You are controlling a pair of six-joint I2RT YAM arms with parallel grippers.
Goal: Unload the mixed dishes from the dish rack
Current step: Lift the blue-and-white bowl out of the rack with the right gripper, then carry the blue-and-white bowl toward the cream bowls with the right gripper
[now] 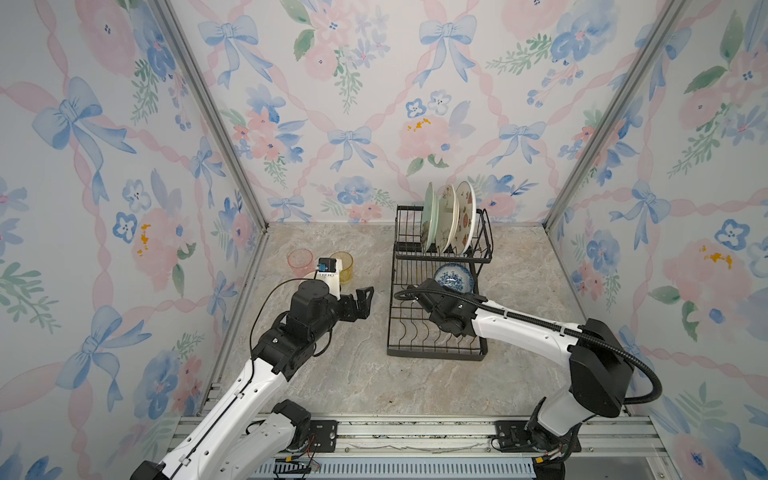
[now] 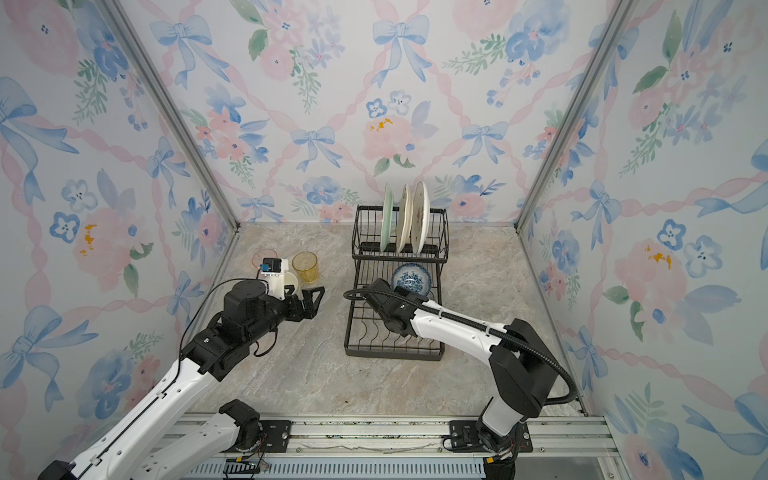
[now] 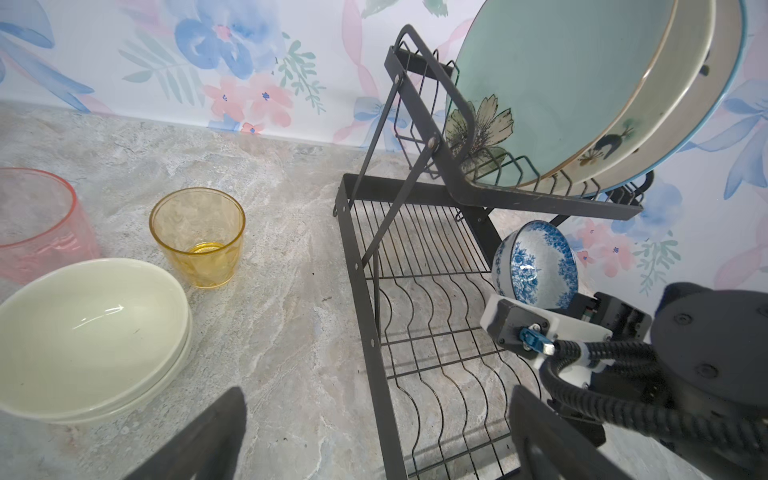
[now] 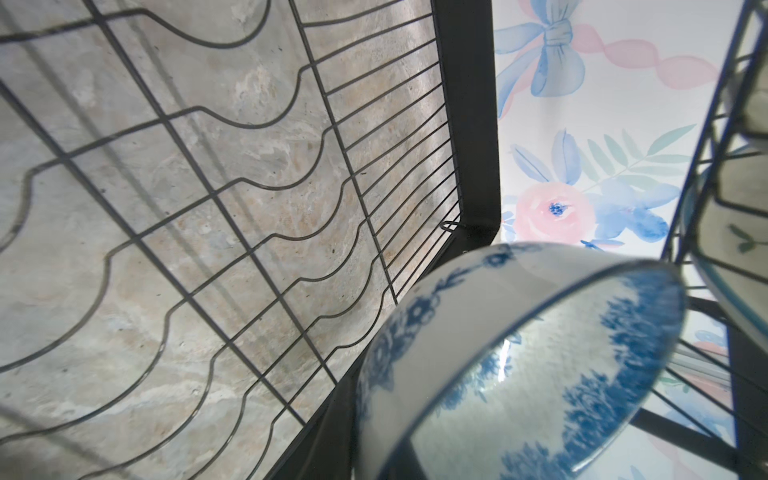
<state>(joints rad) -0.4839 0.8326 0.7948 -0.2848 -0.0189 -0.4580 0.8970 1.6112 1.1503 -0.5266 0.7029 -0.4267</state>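
Observation:
The black wire dish rack [image 1: 436, 353] [image 2: 395, 354] stands right of centre in both top views. Its upper shelf holds three upright plates: a mint-green flower plate [image 1: 429, 216] [image 3: 552, 83] and two cream plates [image 1: 448, 216] [image 1: 465, 216]. A blue-patterned white bowl [image 1: 454, 277] [image 4: 519, 365] is tilted on its side at the back of the lower tray. My right gripper [image 4: 365, 453] is slightly open around its rim. My left gripper [image 1: 363, 301] [image 3: 374, 457] hangs open and empty left of the rack, over the counter. A pink tumbler [image 3: 37, 224], an amber tumbler [image 3: 197, 241] and two stacked cream bowls [image 3: 91, 332] sit on the counter.
The marble counter [image 1: 353, 374] is walled by floral panels on three sides. The tumblers [image 1: 300, 259] [image 1: 343, 266] stand at the back left near the side wall. The lower tray's wavy dividers [image 4: 208, 208] hold nothing in front of the bowl. A rail [image 1: 415, 432] runs along the front edge.

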